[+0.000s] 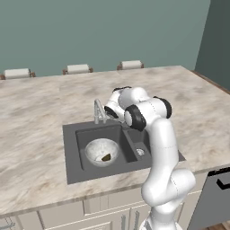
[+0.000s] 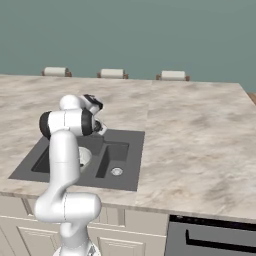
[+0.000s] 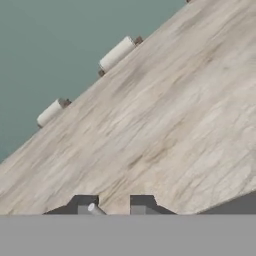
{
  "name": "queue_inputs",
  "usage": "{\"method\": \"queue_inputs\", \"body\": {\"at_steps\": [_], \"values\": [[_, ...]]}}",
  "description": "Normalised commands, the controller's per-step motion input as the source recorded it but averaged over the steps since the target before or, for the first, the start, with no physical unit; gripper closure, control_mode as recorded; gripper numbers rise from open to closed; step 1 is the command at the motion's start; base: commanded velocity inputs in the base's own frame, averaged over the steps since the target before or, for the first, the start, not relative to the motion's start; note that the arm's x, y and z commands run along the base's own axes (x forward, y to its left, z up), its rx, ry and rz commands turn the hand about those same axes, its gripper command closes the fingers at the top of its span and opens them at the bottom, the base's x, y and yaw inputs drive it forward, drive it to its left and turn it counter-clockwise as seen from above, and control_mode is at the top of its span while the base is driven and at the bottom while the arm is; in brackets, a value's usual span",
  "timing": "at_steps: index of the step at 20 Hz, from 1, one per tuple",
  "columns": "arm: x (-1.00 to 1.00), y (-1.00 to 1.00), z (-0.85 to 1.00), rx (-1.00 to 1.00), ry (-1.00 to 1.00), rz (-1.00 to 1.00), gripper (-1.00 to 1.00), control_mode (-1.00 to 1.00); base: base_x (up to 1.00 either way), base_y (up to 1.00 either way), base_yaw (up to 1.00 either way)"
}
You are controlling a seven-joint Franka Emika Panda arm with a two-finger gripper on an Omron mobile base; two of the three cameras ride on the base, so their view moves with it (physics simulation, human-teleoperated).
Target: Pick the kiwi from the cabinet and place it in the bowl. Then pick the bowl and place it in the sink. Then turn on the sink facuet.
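Faucet (image 1: 99, 111) operation is the step judged to be in hand, since in the left base view the bowl (image 1: 102, 151) already sits in the left basin of the sink (image 1: 72, 157), near its front edge, with the kiwi (image 1: 107, 157) inside it; both earlier placements therefore read as complete. The faucet stands at the back rim of the sink, and the arm's wrist bends down just beside it, presumably to reach the handle; the fingers themselves are masked by the wrist here. In the right base view, the gripper (image 2: 101, 129) sits at the back edge of the sink, over the counter (image 2: 200, 135) boundary, and the bowl (image 2: 85, 156) shows partly behind the forearm. In the hand view, the fingertips (image 3: 142, 205) stand apart with a clear gap between them, so the gripper is open; a small grey cylindrical tip (image 3: 95, 209), probably part of the faucet, lies against the inner face of one finger, though whether it is clamped cannot be told.
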Motion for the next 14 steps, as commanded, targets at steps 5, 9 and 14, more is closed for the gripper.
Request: {"method": "queue_inputs", "body": {"at_steps": [5, 9, 14], "values": [[0.00, -1.00, 0.00, 0.24, 0.19, -0.07, 1.00, -1.00, 0.00, 0.00, 0.00], [0.01, -1.00, 0.00, 0.21, 0.16, -0.10, 1.00, -1.00, 0.00, 0.00, 0.00], [0.02, -0.96, 0.00, 0.17, 0.16, -0.11, 1.00, -1.00, 0.00, 0.00, 0.00]]}}
